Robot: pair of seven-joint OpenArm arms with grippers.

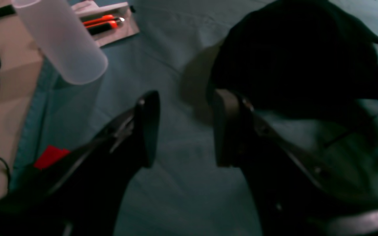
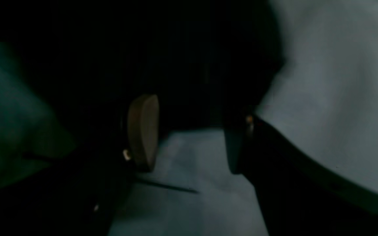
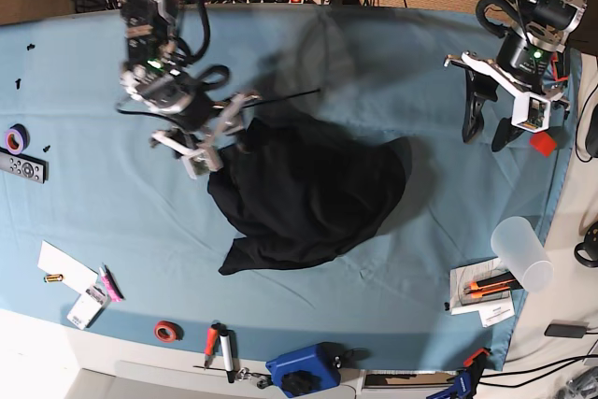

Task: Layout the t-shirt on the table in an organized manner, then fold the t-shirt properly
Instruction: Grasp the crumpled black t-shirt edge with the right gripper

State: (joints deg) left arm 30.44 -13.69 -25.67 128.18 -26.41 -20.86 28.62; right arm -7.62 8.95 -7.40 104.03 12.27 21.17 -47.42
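Observation:
The black t-shirt (image 3: 308, 193) lies crumpled in a heap in the middle of the light blue table (image 3: 392, 53). My right gripper (image 3: 220, 142) is at the heap's upper left edge. In the right wrist view it (image 2: 192, 137) is open, with bare cloth between its fingers and the t-shirt (image 2: 176, 59) just beyond the tips. My left gripper (image 3: 488, 133) hangs near the table's right side, well away from the shirt. In the left wrist view it (image 1: 187, 131) is open and empty, and the t-shirt (image 1: 294, 55) shows as a dark mass ahead to the right.
A translucent cup (image 3: 521, 254) lies near the right edge, beside an orange cutter (image 3: 486, 287) on paper. A red block (image 3: 544, 143) sits by the left arm. A remote (image 3: 21, 167) and tape roll (image 3: 16, 138) are at the left; red tape (image 3: 166, 331), markers (image 3: 220, 348) and a blue tool (image 3: 304, 368) line the front edge.

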